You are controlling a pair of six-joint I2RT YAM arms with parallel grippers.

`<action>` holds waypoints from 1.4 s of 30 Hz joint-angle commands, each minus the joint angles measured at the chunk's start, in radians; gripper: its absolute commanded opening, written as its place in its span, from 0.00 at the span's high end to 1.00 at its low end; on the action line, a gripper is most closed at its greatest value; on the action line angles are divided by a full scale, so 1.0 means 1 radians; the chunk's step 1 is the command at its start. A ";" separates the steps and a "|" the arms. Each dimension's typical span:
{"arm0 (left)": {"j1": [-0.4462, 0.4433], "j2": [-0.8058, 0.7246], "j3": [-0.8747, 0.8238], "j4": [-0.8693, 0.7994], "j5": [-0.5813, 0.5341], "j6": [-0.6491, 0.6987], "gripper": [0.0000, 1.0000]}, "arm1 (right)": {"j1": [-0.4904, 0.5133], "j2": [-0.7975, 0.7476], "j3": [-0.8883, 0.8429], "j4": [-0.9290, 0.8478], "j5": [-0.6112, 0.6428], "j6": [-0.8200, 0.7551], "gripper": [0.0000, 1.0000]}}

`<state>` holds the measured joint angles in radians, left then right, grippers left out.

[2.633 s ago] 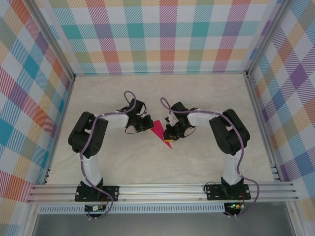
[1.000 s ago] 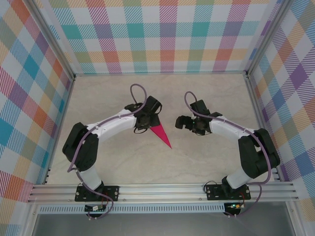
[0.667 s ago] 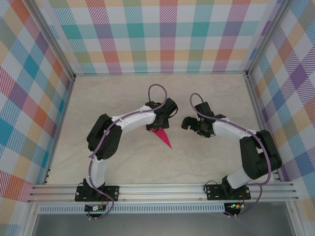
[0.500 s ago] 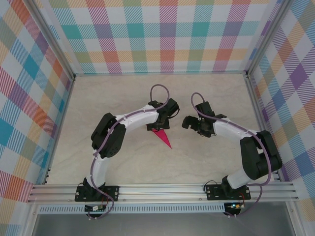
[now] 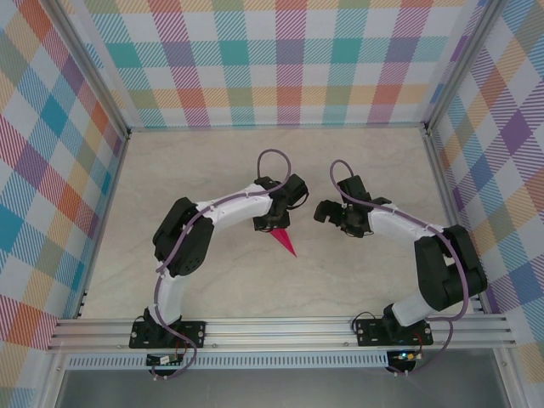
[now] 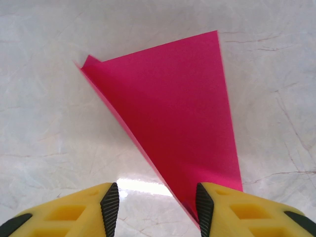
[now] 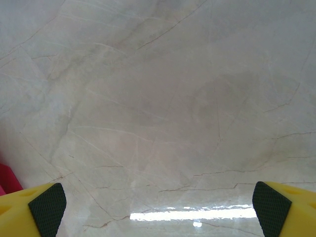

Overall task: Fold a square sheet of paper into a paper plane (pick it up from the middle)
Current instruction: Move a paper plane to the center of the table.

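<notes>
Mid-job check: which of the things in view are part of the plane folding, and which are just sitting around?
Part of the job:
- paper plane, flat on the table
- left hand, open over it
- right hand, open, apart from it

Just there:
- table
- checked walls
- metal rail

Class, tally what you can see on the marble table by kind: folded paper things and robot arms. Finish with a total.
paper plane: 1
robot arms: 2, the left arm and the right arm
Total: 3
</notes>
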<state>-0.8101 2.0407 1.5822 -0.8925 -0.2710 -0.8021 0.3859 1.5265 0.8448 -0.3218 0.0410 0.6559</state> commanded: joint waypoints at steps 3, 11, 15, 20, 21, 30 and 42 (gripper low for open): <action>-0.012 -0.073 -0.056 0.022 0.000 -0.070 0.64 | -0.005 0.026 0.010 0.006 -0.018 0.018 0.00; -0.012 -0.078 -0.095 0.078 0.000 -0.110 0.80 | -0.007 0.031 0.013 0.003 -0.020 0.021 0.00; -0.011 -0.078 -0.110 0.092 -0.005 -0.124 0.86 | -0.008 0.032 0.013 0.001 -0.021 0.021 0.00; -0.012 -0.136 -0.101 0.090 -0.017 -0.116 0.97 | -0.009 0.018 0.010 -0.002 -0.015 0.019 0.00; -0.012 -0.154 -0.100 0.090 -0.020 -0.106 0.98 | -0.009 0.013 0.008 -0.002 -0.014 0.019 0.00; 0.025 -0.336 -0.169 0.251 0.135 0.090 1.00 | -0.021 -0.078 -0.038 0.050 -0.030 0.015 0.00; 0.157 -0.384 -0.493 0.794 0.519 0.124 1.00 | -0.017 -0.166 -0.016 0.075 -0.294 -0.087 0.04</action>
<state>-0.6800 1.6672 1.1503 -0.3084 0.1215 -0.6830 0.3717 1.3651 0.8116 -0.2459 -0.1505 0.6064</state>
